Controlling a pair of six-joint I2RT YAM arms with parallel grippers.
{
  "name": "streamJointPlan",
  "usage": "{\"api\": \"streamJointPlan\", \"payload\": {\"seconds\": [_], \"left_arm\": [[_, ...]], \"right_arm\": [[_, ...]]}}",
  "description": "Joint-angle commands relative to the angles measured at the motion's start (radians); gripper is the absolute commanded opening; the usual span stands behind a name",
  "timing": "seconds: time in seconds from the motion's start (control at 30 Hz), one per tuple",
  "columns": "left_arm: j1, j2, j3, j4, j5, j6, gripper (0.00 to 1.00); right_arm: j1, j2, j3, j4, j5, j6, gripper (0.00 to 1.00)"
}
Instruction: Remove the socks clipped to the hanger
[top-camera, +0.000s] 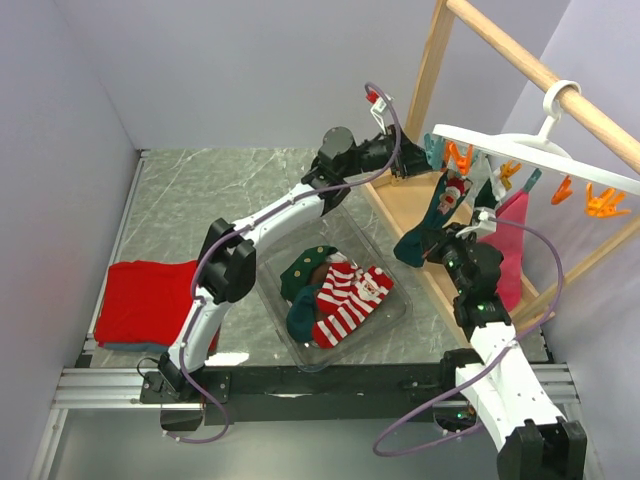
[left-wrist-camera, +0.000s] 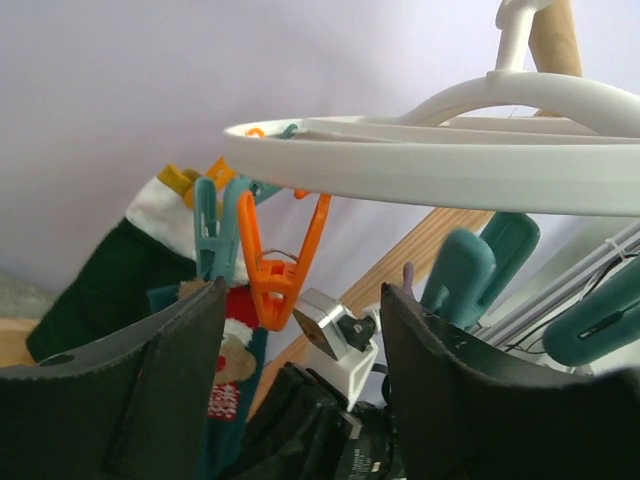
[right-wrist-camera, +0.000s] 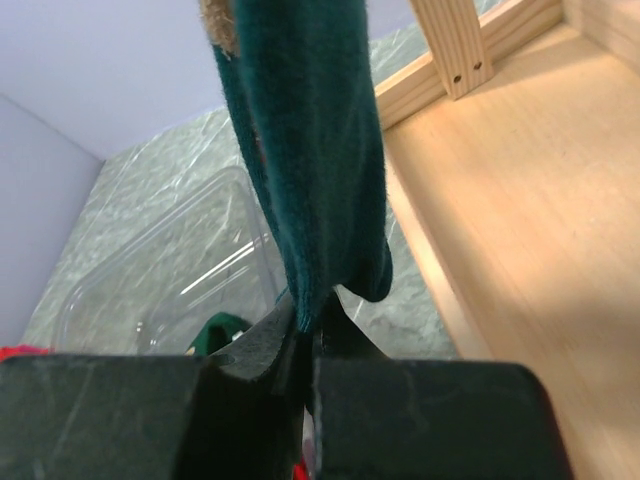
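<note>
Right gripper (right-wrist-camera: 308, 335) clamped on hanging dark green sock (right-wrist-camera: 310, 150), frame lower centre. Left gripper (left-wrist-camera: 300, 340) spread wide beneath hanger (left-wrist-camera: 430, 165) rim, beside orange peg (left-wrist-camera: 275, 265).

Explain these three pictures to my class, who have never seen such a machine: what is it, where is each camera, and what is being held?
Two robot arms, each ending in a two-finger gripper, work at a table. The wide picture looks down from above; the other two come from cameras on each wrist. On the table are a clear tub holding socks and a folded red cloth. The right gripper pinches a dark green sock hanging from the white peg hanger. The left gripper is open near an orange peg.
</note>
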Motion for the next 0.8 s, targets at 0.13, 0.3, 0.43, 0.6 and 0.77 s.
{"api": "streamJointPlan", "payload": {"seconds": [0.13,0.3,0.43,0.6,0.77], "left_arm": [[0.050,0.110,0.025,0.216,0.038,-0.121,0.50],[0.051,0.235,0.232,0.183,0.053,-0.153,0.50],[0.039,0.263,0.249,0.264,0.050,-0.207,0.56],[0.005,0.249,0.255,0.230,0.027,-0.170,0.63],[-0.024,0.256,0.271,0.246,-0.002,-0.198,0.70]], "right_arm": [[-0.005,-0.060,0.044,-0.105,-0.084,-0.009,0.00],[-0.005,-0.086,0.054,-0.139,-0.094,-0.020,0.00],[-0.004,-0.108,0.061,-0.163,-0.107,-0.024,0.00],[-0.004,-0.151,0.074,-0.216,-0.130,-0.021,0.00],[-0.005,-0.226,0.096,-0.321,-0.141,-0.023,0.00]]}}
